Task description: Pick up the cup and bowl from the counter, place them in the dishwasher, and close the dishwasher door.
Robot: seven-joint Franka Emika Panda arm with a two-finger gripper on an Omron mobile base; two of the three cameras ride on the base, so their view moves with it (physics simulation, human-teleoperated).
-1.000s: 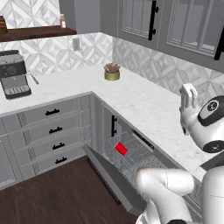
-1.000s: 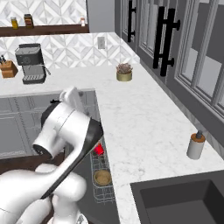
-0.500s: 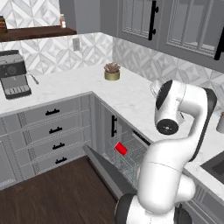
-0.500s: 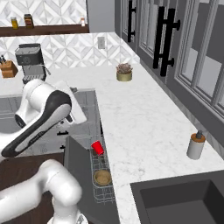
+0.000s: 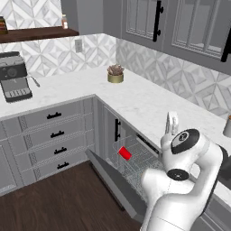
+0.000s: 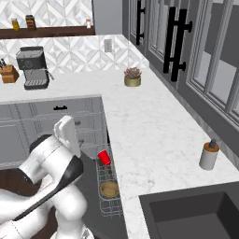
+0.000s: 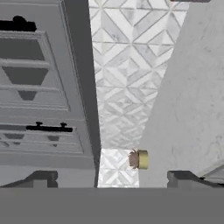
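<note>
The red cup (image 5: pixel 125 153) (image 6: pixel 104 157) lies in the grey wire rack of the open dishwasher (image 5: pixel 135 160). The tan bowl (image 6: pixel 109 189) sits in the same rack, nearer the sink. The dishwasher door (image 5: pixel 110 178) hangs down, open. My gripper (image 5: pixel 172 118) (image 6: pixel 66 126) is raised at about counter height above the dishwasher, well above the cup and touching nothing. In the hand view its fingertips (image 7: pixel 41 177) stand wide apart with nothing between them, so the gripper (image 7: pixel 111 178) is open and faces the backsplash. The white counter (image 5: pixel 144 101) (image 6: pixel 149 135) runs beside the arm.
A potted plant (image 5: pixel 115 74) (image 6: pixel 132 77) (image 7: pixel 139 159) stands at the counter's corner. A coffee machine (image 5: pixel 16 81) (image 6: pixel 32 67) and a knife block (image 6: pixel 8 73) are at the far left. A soap dispenser (image 6: pixel 208 155) and the dark sink (image 6: pixel 186 214) are near the right.
The arm has swung and refolded over the open dishwasher, bringing the hand lower and closer to the counter edge. Cup and bowl stay in the rack. The gripper stays open.
</note>
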